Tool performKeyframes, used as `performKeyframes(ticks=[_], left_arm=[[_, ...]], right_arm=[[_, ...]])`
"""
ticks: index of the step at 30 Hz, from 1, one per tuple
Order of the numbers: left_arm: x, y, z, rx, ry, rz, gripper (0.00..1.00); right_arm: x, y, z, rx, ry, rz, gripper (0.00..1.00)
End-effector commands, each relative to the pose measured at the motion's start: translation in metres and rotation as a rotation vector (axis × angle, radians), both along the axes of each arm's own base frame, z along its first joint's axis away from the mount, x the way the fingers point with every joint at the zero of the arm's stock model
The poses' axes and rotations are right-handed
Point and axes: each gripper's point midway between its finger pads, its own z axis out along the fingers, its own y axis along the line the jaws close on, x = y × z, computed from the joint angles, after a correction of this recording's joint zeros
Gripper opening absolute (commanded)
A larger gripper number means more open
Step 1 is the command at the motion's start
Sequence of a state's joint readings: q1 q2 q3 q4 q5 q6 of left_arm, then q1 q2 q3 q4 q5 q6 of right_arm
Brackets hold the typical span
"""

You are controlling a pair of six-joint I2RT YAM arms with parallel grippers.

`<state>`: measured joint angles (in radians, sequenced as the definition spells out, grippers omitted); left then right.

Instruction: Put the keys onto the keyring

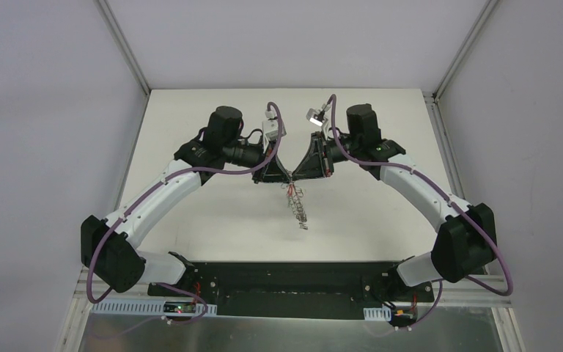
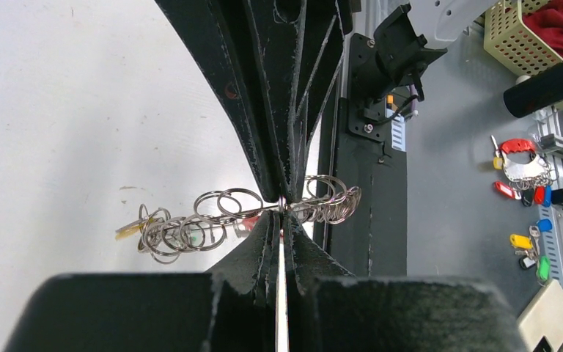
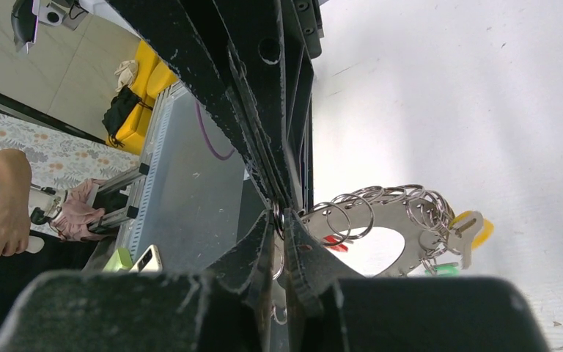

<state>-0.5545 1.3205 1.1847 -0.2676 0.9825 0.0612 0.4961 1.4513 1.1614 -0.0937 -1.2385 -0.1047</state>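
Observation:
The keyring (image 1: 298, 207) hangs over the table's middle, held from the sides by both grippers. My left gripper (image 1: 284, 177) and right gripper (image 1: 298, 176) meet tip to tip on its top edge. In the left wrist view the left gripper (image 2: 282, 206) is shut on the keyring (image 2: 212, 220), seen edge-on with many small split rings. In the right wrist view the right gripper (image 3: 281, 217) is shut on the rim of the flat grey keyring (image 3: 390, 214). A yellow key (image 3: 476, 228), a red key (image 3: 335, 242) and a green key (image 3: 440, 270) hang from its small rings.
The white table (image 1: 212, 213) lies below. Off the table, the left wrist view shows a basket with a red cloth (image 2: 539, 29) and spare bunches of keys (image 2: 522, 160). The right wrist view shows a person's arm (image 3: 4, 198) and a phone (image 3: 144, 259).

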Motion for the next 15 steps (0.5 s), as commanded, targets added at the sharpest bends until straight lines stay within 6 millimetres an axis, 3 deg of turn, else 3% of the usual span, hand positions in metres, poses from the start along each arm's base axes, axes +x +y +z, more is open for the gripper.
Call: performKeyframes(ticks=[1, 15], left_arm=[[-0.001, 0.002, 0.038, -0.057, -0.063, -0.003, 0.00], [0.006, 0.000, 0.039, -0.041, -0.063, 0.015, 0.00]], right_arm=[[-0.004, -0.005, 0.008, 0.017, -0.074, -0.004, 0.11], [-0.012, 0.001, -0.006, -0.003, -0.064, 0.026, 0.03]])
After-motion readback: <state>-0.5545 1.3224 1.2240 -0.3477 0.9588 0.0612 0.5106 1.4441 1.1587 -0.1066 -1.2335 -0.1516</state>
